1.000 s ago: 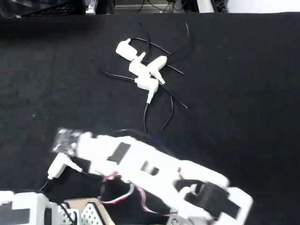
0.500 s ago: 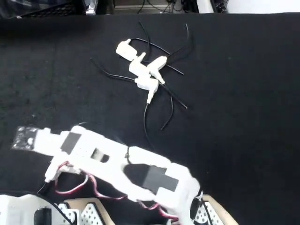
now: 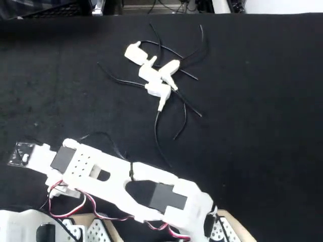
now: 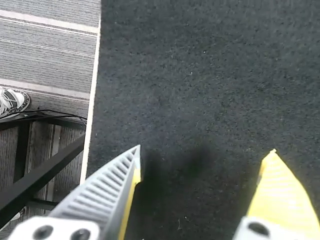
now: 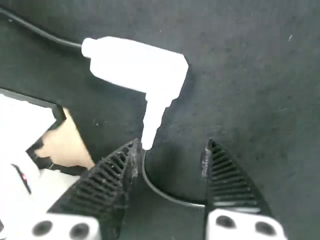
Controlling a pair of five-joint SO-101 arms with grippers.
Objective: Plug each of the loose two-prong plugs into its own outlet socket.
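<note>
A tangle of white two-prong plugs (image 3: 154,75) with black cords lies at the back middle of the black mat. My right arm (image 3: 126,184) lies low across the front, its dark gripper (image 3: 22,154) near the left edge. In the right wrist view a lone white plug (image 5: 135,65) lies flat just past the open gripper (image 5: 172,145), and its black cord (image 5: 160,192) curves between the fingers, which touch nothing. My left gripper (image 4: 205,150) hangs open over bare mat near the table's edge, its yellow and grey fingers holding nothing.
The left arm's white base (image 3: 22,224) and a tan board (image 3: 86,222) sit at the front left. The table's edge (image 4: 94,100) drops to striped floor in the left wrist view. Loose cords (image 3: 176,121) trail from the tangle toward the middle.
My right arm has swung left along the front of the table. Its gripper is still near the lone plug, and the arm now covers that plug from above.
</note>
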